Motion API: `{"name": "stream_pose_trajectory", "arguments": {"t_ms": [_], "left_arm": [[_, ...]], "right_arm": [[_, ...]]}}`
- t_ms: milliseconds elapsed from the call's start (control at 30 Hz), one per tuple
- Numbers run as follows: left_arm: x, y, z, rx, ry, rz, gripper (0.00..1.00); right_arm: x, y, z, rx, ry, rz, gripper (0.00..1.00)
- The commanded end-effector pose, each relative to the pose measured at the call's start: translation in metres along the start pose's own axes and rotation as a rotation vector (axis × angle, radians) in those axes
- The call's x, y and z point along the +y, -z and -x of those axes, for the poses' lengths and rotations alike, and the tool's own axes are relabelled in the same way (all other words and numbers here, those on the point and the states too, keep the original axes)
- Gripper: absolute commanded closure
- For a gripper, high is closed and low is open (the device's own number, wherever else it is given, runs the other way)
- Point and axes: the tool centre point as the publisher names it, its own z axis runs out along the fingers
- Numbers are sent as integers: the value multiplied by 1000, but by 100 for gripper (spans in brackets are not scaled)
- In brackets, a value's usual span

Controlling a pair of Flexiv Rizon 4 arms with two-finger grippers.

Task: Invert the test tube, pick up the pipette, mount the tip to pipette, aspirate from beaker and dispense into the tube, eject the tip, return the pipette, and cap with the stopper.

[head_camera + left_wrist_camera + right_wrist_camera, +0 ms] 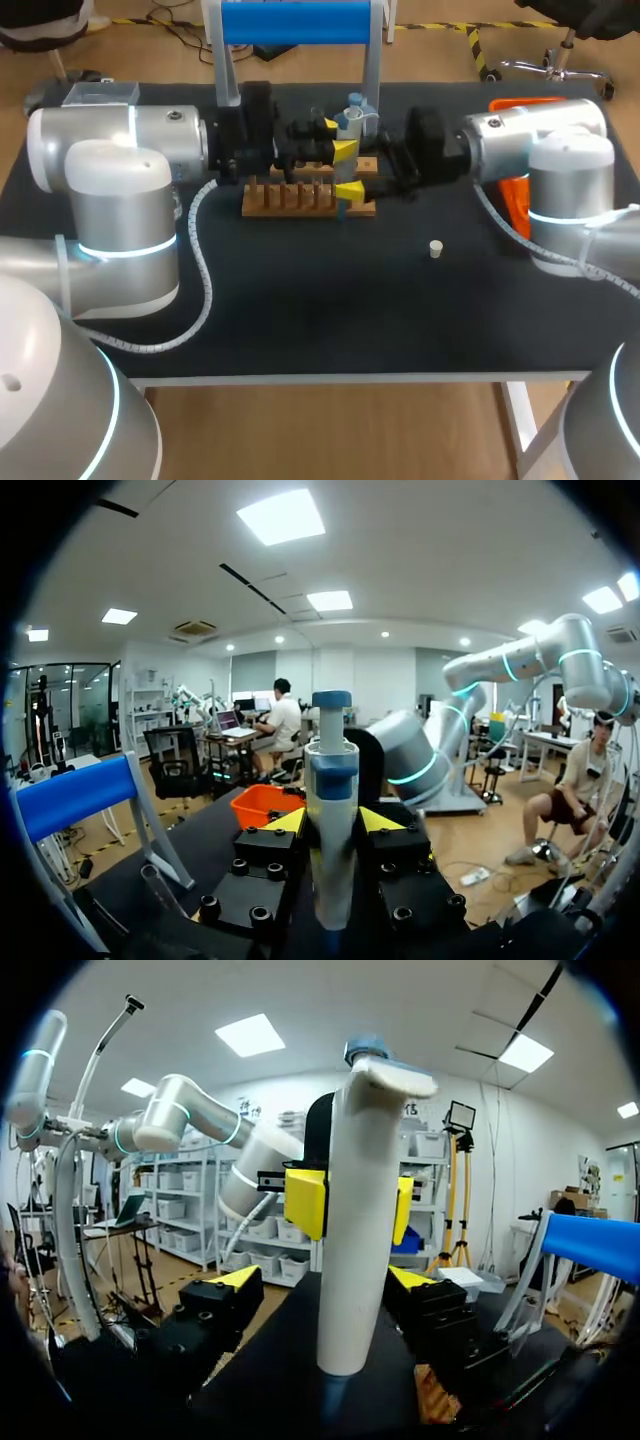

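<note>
Left pincer (332,821) closed on the pipette (332,780), held upright by the wooden rack (290,197) near the worktop's (300,320) rear edge; right pincer (324,1278) open around its body. Pick-up judged done; tip mounting unclear. Filling, ejection and return remain; the stopper (435,248) lies loose toward the right edge.

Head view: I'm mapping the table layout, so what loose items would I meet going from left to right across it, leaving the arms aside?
wooden rack → small white stopper → orange tray
</note>
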Motion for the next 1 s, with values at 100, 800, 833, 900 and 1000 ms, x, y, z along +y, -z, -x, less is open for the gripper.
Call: {"name": "stream_pose_trajectory", "arguments": {"t_ms": [100,800,833,900,1000], "left_arm": [[0,-2,1,0,0,0,100],[0,-2,1,0,0,0,100],[0,-2,1,0,0,0,100],[0,-2,1,0,0,0,100],[0,-2,1,0,0,0,100]], "right_arm": [[7,35,-5,24,-4,-9,0],[5,136,60,-132,-21,-130,0],[4,138,69,-145,-20,-141,0],[4,141,79,-165,-21,-151,0],[6,146,103,-202,-16,-175,0]]}}
